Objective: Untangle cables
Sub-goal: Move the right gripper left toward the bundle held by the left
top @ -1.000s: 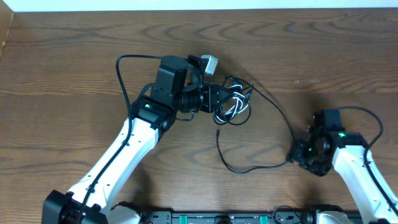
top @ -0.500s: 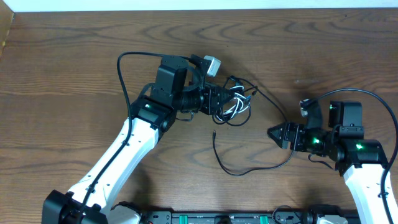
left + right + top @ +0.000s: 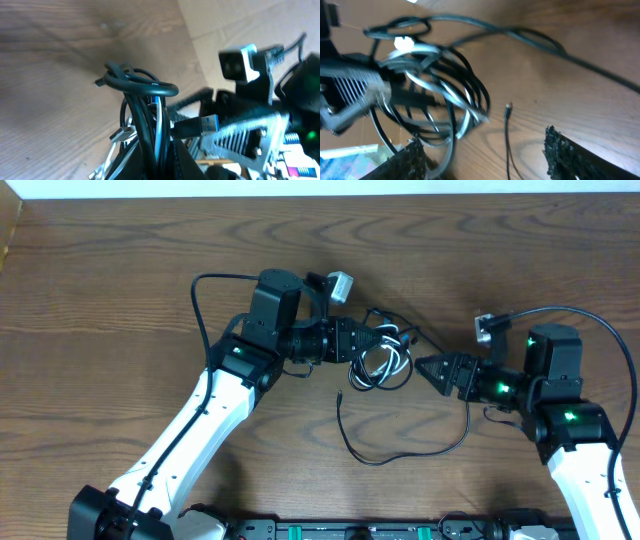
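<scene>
Left tool (image 3: 355, 343) is clamped on the tangled cable bundle (image 3: 385, 362); right tool (image 3: 422, 367), jaws apart, points at it from just beside, one black cord (image 3: 400, 456) trailing across the surface (image 3: 120, 280).

Even overhead light, soft shadows, blurred wrist views

Brown wood-grain table (image 3: 100, 300), darker streaks across it, pale white strip (image 3: 300, 188) beyond its far edge
</scene>
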